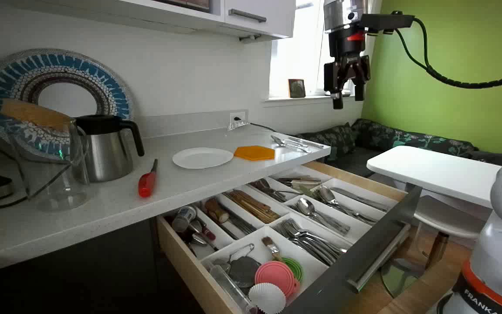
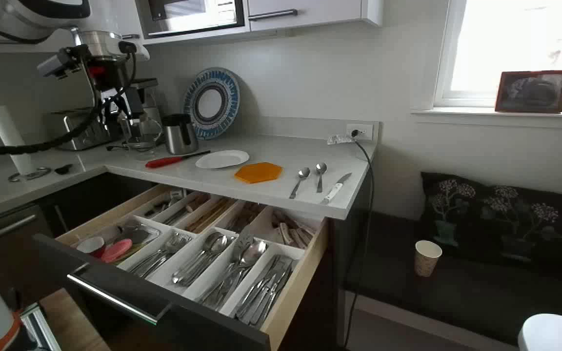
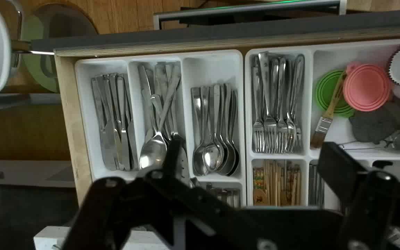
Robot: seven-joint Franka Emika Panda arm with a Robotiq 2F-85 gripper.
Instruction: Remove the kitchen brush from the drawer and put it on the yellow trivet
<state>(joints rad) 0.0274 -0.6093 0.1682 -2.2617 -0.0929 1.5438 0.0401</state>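
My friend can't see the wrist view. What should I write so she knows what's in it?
A pulled-out drawer seen from above, past a robot's open black gripper. A wooden-handled brush lies across a green disc on the right, near a pink disc; compartments to the left hold forks, spoons and knives.

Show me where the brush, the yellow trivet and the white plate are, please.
Brush [image 3: 330, 110], wrist view: on the wooden handle, near its metal collar.
Yellow trivet [image 2: 258, 172], in an exterior view: middle of its flat top.
White plate [image 1: 203, 158], in an exterior view: middle of its upper face.
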